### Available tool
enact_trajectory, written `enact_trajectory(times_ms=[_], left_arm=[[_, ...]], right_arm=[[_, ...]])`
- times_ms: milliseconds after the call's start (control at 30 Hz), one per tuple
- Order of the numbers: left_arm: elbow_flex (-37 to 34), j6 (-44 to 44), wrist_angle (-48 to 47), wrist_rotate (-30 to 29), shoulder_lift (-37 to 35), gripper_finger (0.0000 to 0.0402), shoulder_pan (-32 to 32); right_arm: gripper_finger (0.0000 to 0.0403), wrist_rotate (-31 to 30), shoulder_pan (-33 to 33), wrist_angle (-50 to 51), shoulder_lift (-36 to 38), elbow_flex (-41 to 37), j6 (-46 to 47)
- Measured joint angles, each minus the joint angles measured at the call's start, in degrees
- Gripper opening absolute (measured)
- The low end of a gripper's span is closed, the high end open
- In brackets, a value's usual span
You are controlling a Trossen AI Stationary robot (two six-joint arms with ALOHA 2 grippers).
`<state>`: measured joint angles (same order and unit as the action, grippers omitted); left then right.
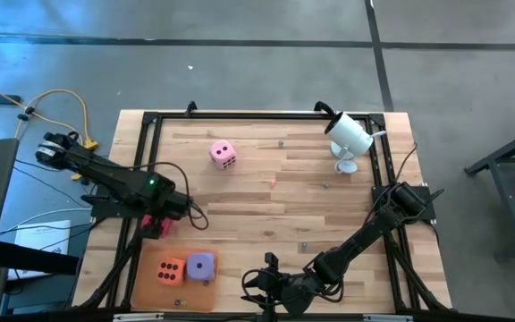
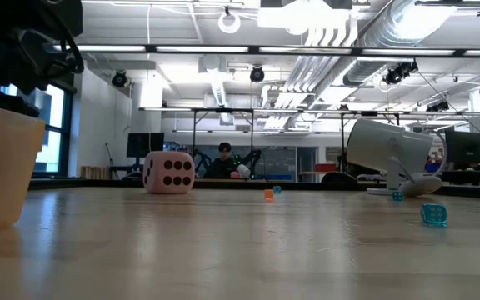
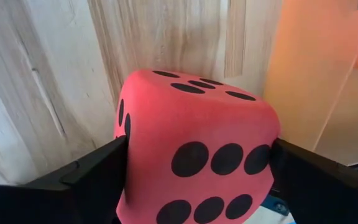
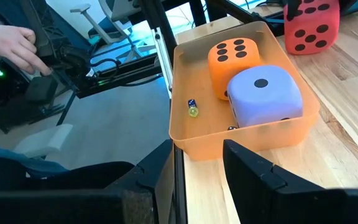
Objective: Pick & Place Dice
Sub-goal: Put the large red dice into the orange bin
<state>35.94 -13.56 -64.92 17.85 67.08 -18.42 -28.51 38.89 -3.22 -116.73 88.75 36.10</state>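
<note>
Your left gripper [image 1: 156,224] sits at the table's left side, just beyond the orange tray [image 1: 146,282], with its two fingers [image 3: 98,171] set wide against opposite faces of the magenta die [image 3: 194,149]; the left wrist view shows each finger meeting a side of the cube, so you have it pinched between them, over bare wood with the tray's edge close beside it. In the high view the same die shows as a small magenta patch under the gripper. The tray holds two dice side by side and touching: the orange die [image 1: 170,269] with six pips on top, and the purple die [image 1: 202,266] with one pip on top; two very small objects also lie on the tray floor near the orange die. Your right gripper [image 1: 262,284] waits raised at the table's near edge, to the right of the tray and pointed toward it, its fingers [image 4: 253,171] parted by a moderate gap and holding nothing. The light pink die [image 1: 222,154] rests alone on the wood well across the table from the tray. A white camera [image 1: 350,136] stands at the far right corner. In the right wrist view a person's hand [image 4: 11,46] shows beyond the table's edge.
</note>
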Motion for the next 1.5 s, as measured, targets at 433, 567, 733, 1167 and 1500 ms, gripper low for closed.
enact_trajectory(times_ms=[433,567,733,1167,1500], left_arm=[[0.67,-1.6,0.25,1.41,-0.15,0.0339,0.25],[2.83,-1.46,1.21,3.48,-1.75,0.0338,0.14],[6.83,-1.27,1.07,3.71,-5.34,0.0338,-0.5],[21.08,-2.69,-7.45,0.47,-7.2,0.0323,-5.57],[25.22,-9.15,-9.51,-5.34,-7.25,0.0245,-6.69]], right_arm=[[0.0126,0.15,0.0,0.02,-0.02,0.0,-0.27],[0.0126,0.15,0.0,0.02,-0.02,0.0,-0.33],[0.0126,0.15,-0.04,0.0,-0.02,-0.02,-0.35],[0.0126,0.13,-0.28,0.0,-0.02,-0.02,-0.35],[0.0126,0.14,-0.25,0.0,-0.02,-0.02,-0.35]])
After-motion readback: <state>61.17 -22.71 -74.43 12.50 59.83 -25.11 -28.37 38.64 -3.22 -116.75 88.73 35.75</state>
